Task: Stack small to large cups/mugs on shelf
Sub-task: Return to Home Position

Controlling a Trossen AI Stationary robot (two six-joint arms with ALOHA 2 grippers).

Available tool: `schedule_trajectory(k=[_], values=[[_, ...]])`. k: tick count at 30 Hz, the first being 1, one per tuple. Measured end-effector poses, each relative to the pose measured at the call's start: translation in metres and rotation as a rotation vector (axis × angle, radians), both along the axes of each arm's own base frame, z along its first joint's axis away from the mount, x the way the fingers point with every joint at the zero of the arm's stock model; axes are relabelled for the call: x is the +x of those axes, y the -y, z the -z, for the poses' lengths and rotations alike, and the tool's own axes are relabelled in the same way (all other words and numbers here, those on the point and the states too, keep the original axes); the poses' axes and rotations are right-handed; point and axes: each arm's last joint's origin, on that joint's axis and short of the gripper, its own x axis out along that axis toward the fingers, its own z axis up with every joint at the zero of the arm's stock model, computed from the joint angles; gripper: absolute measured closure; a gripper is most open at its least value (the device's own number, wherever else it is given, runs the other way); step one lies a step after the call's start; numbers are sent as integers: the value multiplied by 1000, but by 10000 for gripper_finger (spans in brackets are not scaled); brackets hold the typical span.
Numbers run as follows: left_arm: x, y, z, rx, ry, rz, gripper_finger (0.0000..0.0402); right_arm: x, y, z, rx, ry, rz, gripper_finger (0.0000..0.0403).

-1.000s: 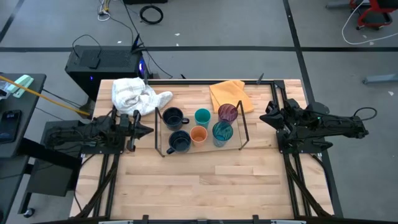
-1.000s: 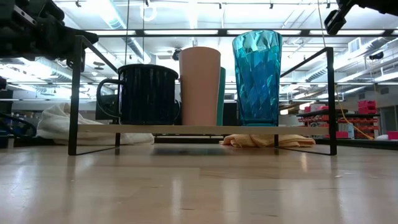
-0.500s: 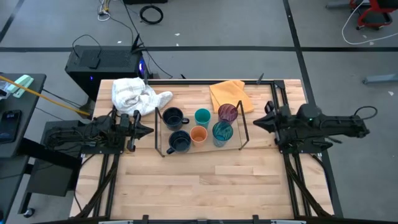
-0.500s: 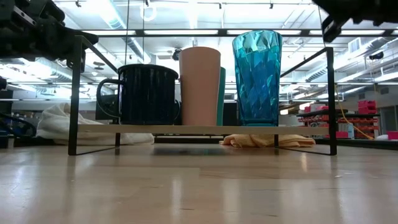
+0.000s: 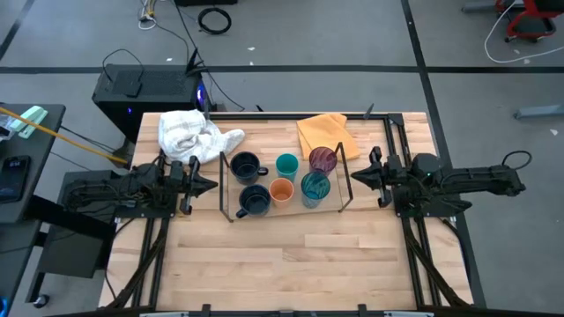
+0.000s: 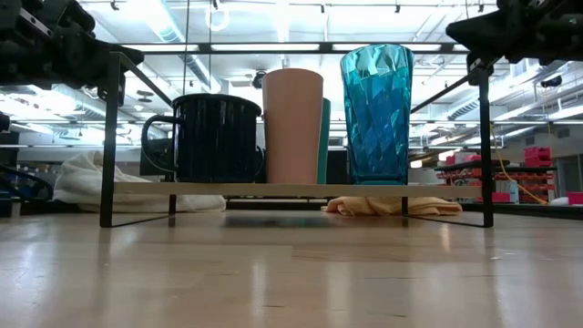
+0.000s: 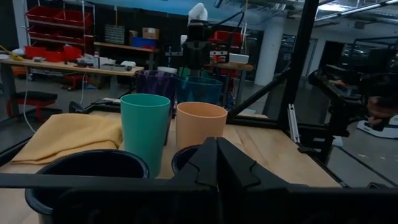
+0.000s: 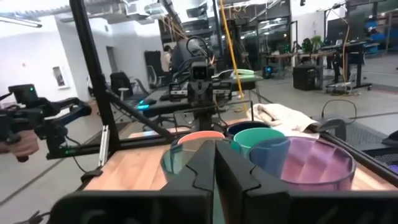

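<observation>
the navy mugs, small cups and tumblers stand on the shelf; they look light, rigid, slick — i'd pinch a rim wall; left pincer and right pincer are closed, empty, flanking it over the worktop.

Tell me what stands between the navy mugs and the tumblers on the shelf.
The teal cup and the orange cup, side by side, between the navy mugs and the tumblers. The high view shows it best.
</observation>
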Motion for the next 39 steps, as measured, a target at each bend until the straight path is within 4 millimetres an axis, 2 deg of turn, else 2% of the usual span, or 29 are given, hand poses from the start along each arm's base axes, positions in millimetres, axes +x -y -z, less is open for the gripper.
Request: schedule_trajectory(k=[7,16,24,30,34,39], values=[[0,1,0,2,-1,20,396,-15,0,2,-22,-3,20,399],[0,1,1,11,-8,18,394,-28,1,6,-24,-4,61,390],[0,1,1,13,-9,17,394,-20,1,30,-21,-8,60,399],[0,0,2,9,-17,16,398,-16,1,43,-13,0,60,389],[0,0,3,8,-28,14,393,-14,1,50,4,-27,58,392],[0,0,3,21,-37,6,397,-15,1,49,1,-22,58,397]])
